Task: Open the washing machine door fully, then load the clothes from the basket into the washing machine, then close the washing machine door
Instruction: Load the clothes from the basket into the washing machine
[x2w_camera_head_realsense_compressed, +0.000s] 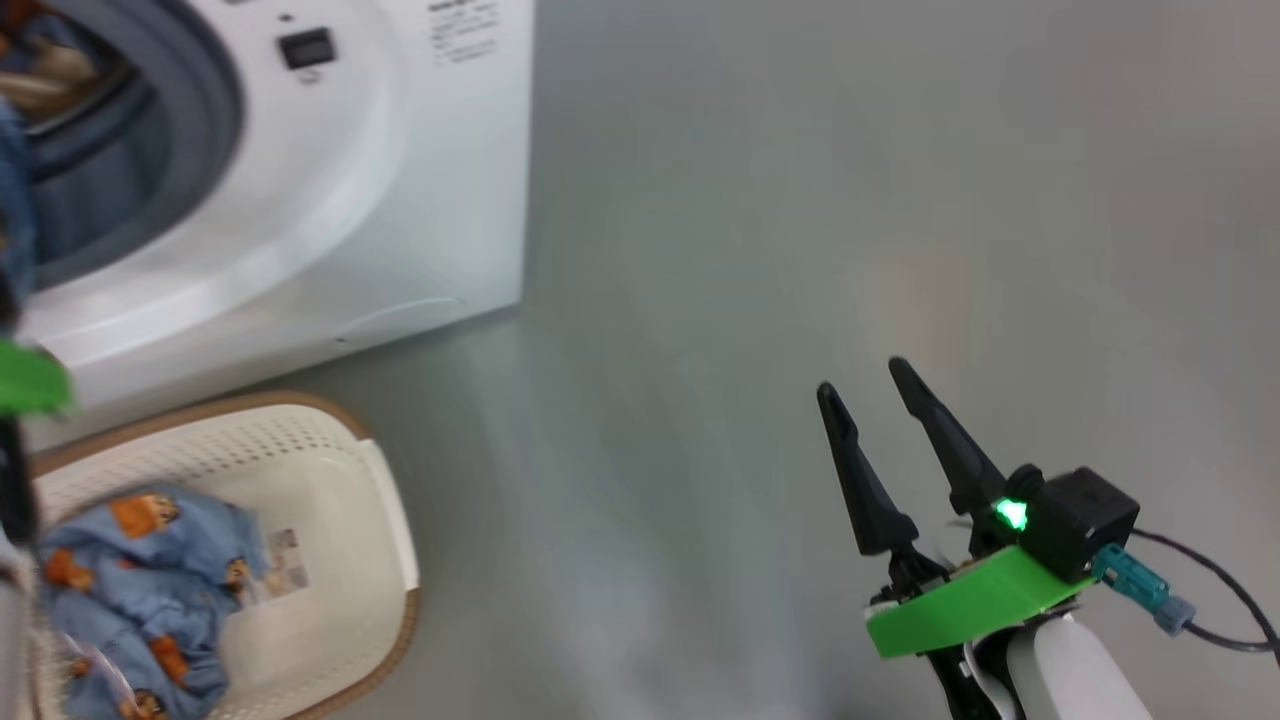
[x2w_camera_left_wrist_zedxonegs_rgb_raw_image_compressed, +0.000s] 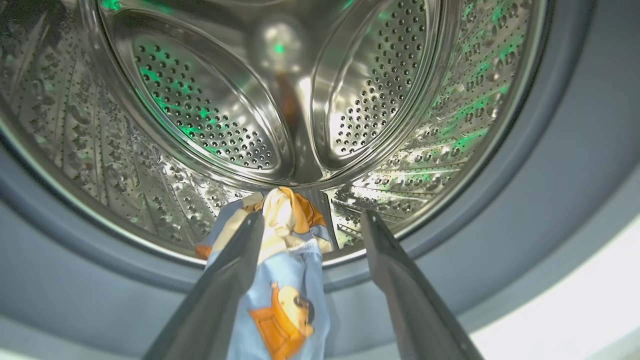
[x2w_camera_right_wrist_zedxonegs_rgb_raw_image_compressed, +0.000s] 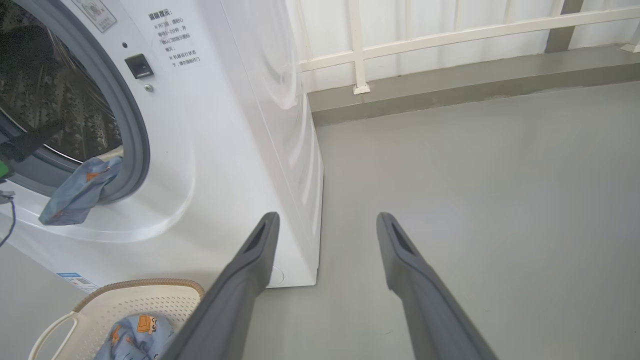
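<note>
With the left gripper (x2w_camera_left_wrist_zedxonegs_rgb_raw_image_compressed: 312, 214) spread open at bottom centre, clamping nothing — a piece of the clothes (x2w_camera_left_wrist_zedxonegs_rgb_raw_image_compressed: 290, 280) draped against one finger and over the grey gasket (x2w_camera_left_wrist_zedxonegs_rgb_raw_image_compressed: 500, 225) — nudge that piece past the lip into the drum (x2w_camera_left_wrist_zedxonegs_rgb_raw_image_compressed: 210, 115) before backing out. Then reach for the rest in the basket (x2w_camera_head_realsense_compressed: 330, 470) at lower left, leaving the right gripper (x2w_camera_head_realsense_compressed: 860, 376) open and idle at lower right.
</note>
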